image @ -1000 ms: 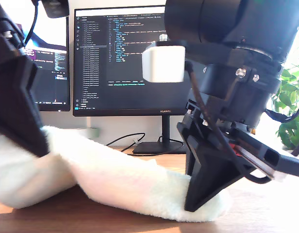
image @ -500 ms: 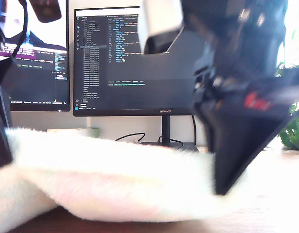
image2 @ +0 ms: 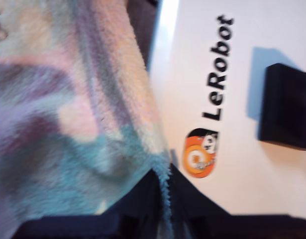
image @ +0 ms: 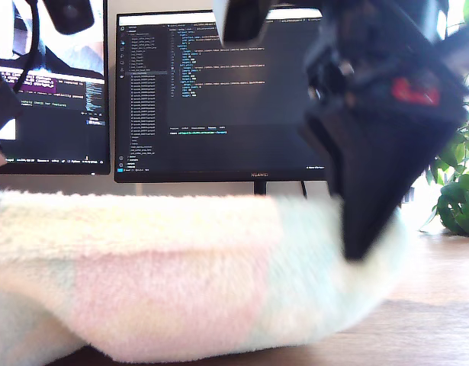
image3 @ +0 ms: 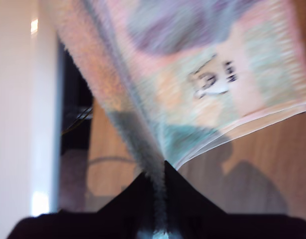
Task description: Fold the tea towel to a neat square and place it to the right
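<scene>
holding the tea towel up above the table by one edge, stretched across the exterior view from its left side to right of centre, near the camera and sagging in the middle, with a pale pink band between mint-green ones facing near; cannot tell whether the lowest part touches the wood

pinching that edge at two spots, apparently to hold the cloth spread and hanging so it can be laid over on itself for a fold

my first end effector clamped on a fluffy hem, jaws together with only terry between; my second end effector likewise clamped on a thin ridge of cloth, with a small dark printed figure on the hanging face beyond

in the exterior view, one big blurred dark arm at the right, tip against the towel's upper edge; no telling whether first or second

far behind, a monitor full of code and a leafy plant at the exterior view's right

judged as mid-fold: no square yet, nothing set aside

worth holding both grips level and the edge taut, lest the loose lower half bunch or drag and spoil the crease
</scene>
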Robot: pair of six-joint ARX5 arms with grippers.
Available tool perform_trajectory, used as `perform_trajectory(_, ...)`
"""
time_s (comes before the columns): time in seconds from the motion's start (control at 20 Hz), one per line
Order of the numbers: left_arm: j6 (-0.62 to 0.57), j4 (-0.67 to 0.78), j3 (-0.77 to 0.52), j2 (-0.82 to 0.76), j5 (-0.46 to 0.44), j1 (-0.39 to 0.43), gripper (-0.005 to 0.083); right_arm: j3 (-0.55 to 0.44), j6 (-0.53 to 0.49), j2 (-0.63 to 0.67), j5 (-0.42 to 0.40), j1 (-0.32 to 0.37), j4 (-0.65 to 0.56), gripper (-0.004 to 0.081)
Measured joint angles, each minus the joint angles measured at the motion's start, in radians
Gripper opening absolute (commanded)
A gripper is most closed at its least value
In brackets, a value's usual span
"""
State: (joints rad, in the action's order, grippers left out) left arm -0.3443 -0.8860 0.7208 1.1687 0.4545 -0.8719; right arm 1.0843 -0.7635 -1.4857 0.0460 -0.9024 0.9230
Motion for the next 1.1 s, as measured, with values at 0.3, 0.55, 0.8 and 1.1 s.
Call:
perform_trajectory(0.3, 0.000, 0.021, 0.000, 0.005, -0.153, 0.057, -0.0019, 0.003, 0.000, -0.117, -0.007, 0.037, -0.092, -0.0012)
perform_trajectory(0.55, 0.000, 0.027, 0.001, 0.005, -0.174, 0.120, -0.0019, 0.084, -0.024, -0.183, -0.023, 0.066, -0.137, -0.0012)
perform_trajectory(0.8, 0.000, 0.040, 0.006, 0.005, -0.211, 0.177, -0.0019, 0.142, -0.053, -0.212, 0.010, 0.104, -0.161, -0.0012)
perform_trajectory(1.1, 0.000, 0.071, 0.006, 0.005, -0.214, 0.246, -0.0019, 0.143, -0.071, -0.277, 0.026, 0.129, -0.238, -0.0012)
